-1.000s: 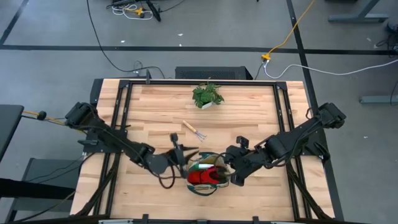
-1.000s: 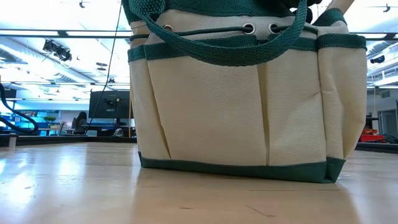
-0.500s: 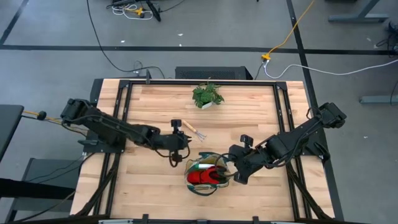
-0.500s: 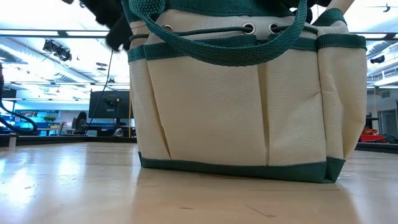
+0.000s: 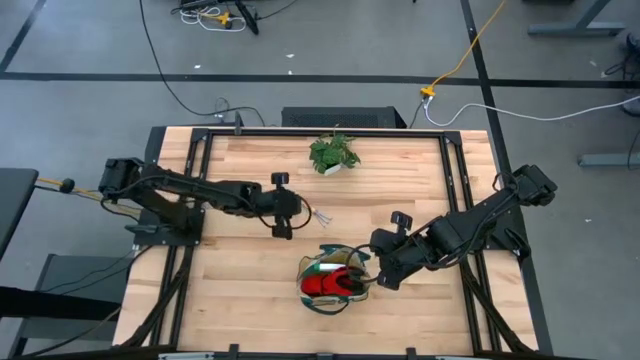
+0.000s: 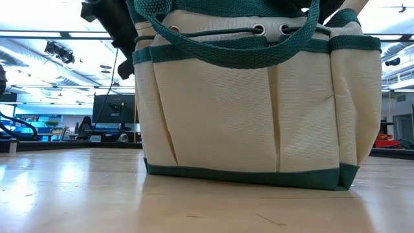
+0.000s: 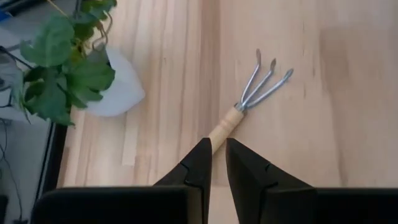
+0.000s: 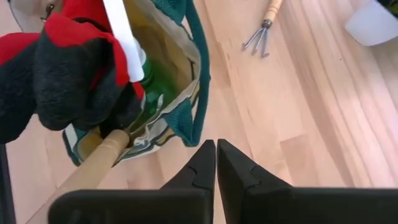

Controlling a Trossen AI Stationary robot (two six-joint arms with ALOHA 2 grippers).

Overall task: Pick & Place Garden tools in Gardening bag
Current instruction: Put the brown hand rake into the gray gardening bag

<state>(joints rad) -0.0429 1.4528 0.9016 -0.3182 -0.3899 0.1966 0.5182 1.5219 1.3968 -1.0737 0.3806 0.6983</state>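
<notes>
The beige gardening bag with green trim (image 5: 330, 282) stands near the table's near middle and fills the low view (image 6: 259, 110). In it are red-and-black gloves (image 8: 62, 68), the green spray bottle (image 8: 155, 87) with its white nozzle (image 8: 124, 37), and a wooden handle (image 8: 93, 165). The pruning shears do not show. The small pronged hand rake (image 7: 249, 99) lies flat on the table (image 5: 315, 213), far-left of the bag. My left gripper (image 7: 217, 146) hovers over the rake handle's free end, open by a narrow gap. My right gripper (image 8: 216, 146) is shut and empty, just right of the bag (image 5: 380, 280).
A leafy potted plant (image 5: 333, 152) in a white pot (image 7: 121, 87) stands near the far edge, beyond the rake. Bare wood lies to the left and right of the bag. A black frame rims the table (image 5: 200, 300).
My left gripper has left the bag's left side and gone toward the far edge, stopping over the rake's handle end. The rake and the bag have stayed where they were.
</notes>
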